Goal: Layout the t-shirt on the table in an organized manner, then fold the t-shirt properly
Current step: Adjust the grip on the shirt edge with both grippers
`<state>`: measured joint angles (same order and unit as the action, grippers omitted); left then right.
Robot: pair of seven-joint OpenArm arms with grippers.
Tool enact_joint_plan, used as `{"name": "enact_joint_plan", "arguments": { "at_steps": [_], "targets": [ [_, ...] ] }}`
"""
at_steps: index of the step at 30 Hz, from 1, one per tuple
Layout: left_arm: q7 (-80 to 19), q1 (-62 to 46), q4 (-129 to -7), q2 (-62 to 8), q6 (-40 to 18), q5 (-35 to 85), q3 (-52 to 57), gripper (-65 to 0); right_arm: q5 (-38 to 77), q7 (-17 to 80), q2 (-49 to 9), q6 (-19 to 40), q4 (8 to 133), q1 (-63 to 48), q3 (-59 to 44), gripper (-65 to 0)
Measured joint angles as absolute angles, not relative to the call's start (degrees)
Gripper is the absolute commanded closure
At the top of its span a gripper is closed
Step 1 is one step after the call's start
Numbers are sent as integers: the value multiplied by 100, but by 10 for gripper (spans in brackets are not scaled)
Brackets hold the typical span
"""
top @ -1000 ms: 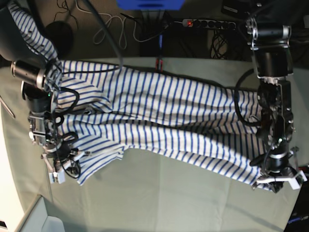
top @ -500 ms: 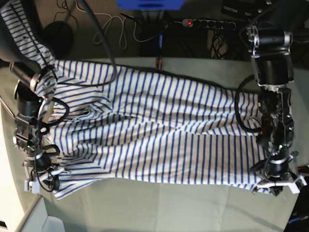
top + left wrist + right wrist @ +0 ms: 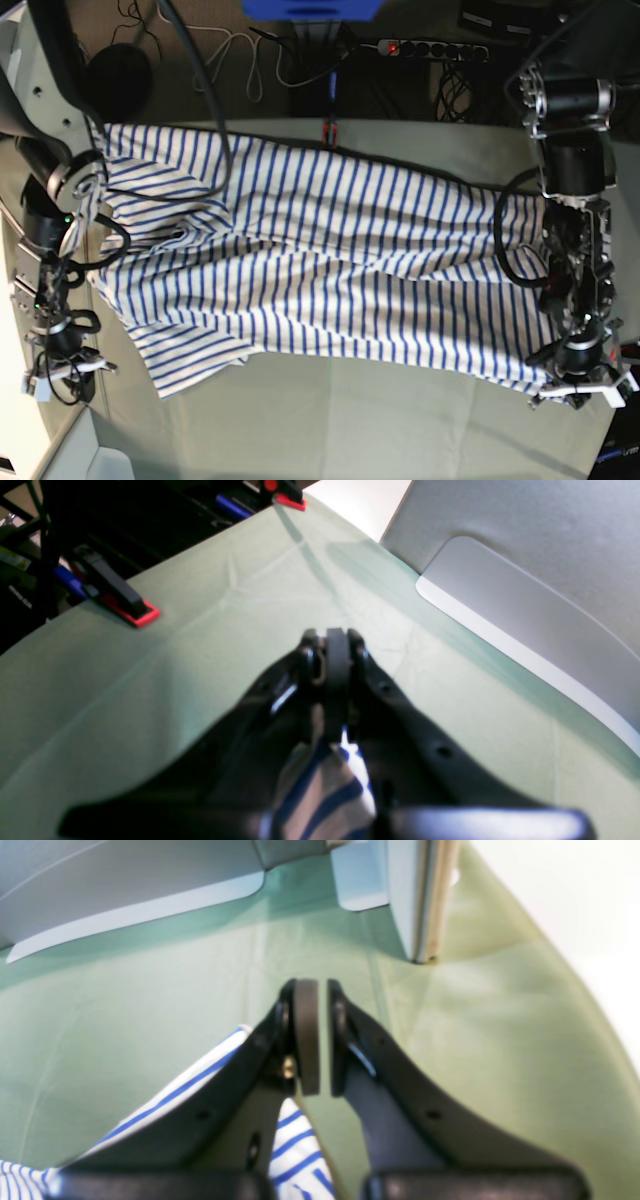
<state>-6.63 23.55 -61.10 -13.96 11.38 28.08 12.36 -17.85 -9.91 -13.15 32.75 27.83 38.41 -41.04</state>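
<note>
T-shirt (image 3: 330, 270) lies spread across table (image 3: 330, 420).

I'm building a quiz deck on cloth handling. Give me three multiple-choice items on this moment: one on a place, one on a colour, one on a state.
1. Where does the t-shirt lie?
A. spread across the table between the two arms
B. bunched on the floor
C. hung over a chair

2. What colour are its stripes?
A. red
B. blue
C. green

3. How does the left gripper stand?
A. wide open above bare cloth
B. out of sight
C. shut on the t-shirt

Answers:
1. A, the base view shows it stretched from arm to arm.
2. B, thin blue lines on white.
3. C, the left wrist view shows striped fabric pinched between closed jaws.
</note>
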Motion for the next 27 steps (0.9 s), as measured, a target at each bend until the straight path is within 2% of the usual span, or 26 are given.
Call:
{"name": "enact_joint_plan", "arguments": {
  "at_steps": [4, 8, 12, 15, 27],
  "targets": [
    [-642, 2318, -6121, -1398, 1135, 2805, 1234, -1, -1785, -982, -1343, 3275, 2272, 3868, -3444, -66],
    [-661, 2093, -6158, -1396, 1138, 2805, 1264, -1, -1824, -945, -1269, 3164, 1931, 3850, -3006, -169],
    [-639, 1907, -6160, -1487, 1120, 2810, 1264, -1, -1787, -982, -1288, 2102, 1826, 3852, -2585, -260],
    [-613, 1782, -6160, -1529, 1138, 2808, 1286, -1, -1767, -956, -1374, 1566, 1813, 3765, -2561, -272],
    [-617, 1686, -6158, -1522, 1135, 2808, 1275, -1, -1719, -1079, -1393, 1516, 1817, 3017, -2314, -274]
  ]
}}
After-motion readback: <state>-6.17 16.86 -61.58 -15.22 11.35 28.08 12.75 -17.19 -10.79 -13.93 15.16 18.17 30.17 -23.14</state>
